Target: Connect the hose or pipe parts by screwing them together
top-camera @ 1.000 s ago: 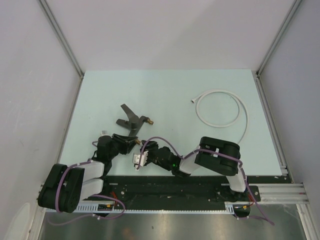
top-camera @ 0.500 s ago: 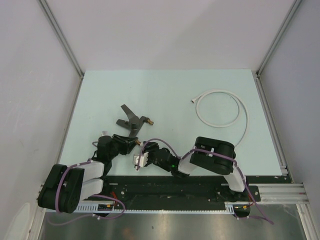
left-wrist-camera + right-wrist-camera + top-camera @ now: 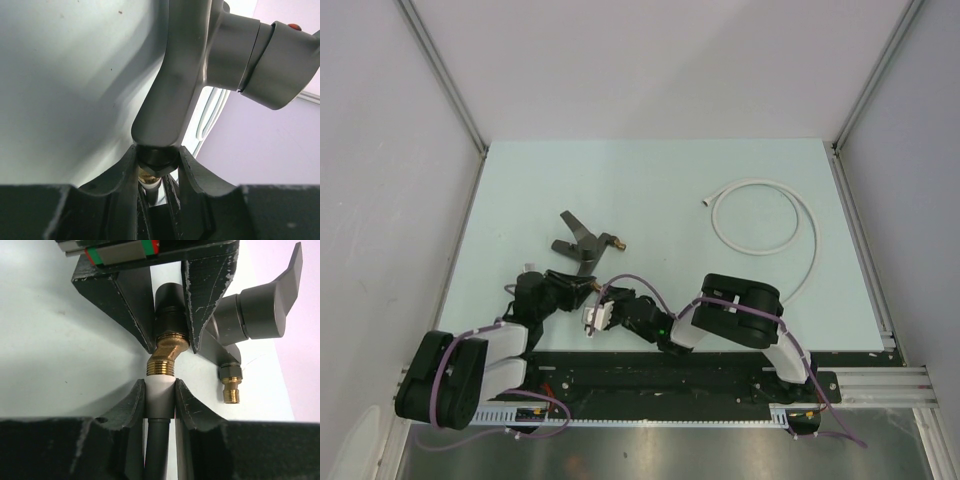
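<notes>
The dark grey tap fitting [image 3: 582, 240] lies left of centre, its lever [image 3: 272, 300] raised. My left gripper [image 3: 582, 284] [image 3: 156, 157] is shut on the black nut of the tap's near brass end [image 3: 161, 365]. The right gripper [image 3: 603, 297] [image 3: 159, 390] faces it, shut on a white connector collar [image 3: 160, 395] with a grey stem behind it. The collar's tip touches the brass thread, roughly in line with it. The white hose [image 3: 760, 215] coils at the right and runs under the right arm. A second brass end [image 3: 230, 385] sticks out free.
The hose's free end [image 3: 708, 202] lies mid-table, apart from both arms. Purple cables [image 3: 650, 290] loop over the right wrist. Grey walls and metal posts [image 3: 440, 70] close in the table. A black rail [image 3: 650, 370] runs along the near edge.
The right gripper's jaws have closed onto the white collar, and the right arm has shifted slightly left toward the tap. The left arm and the tap have not moved.
</notes>
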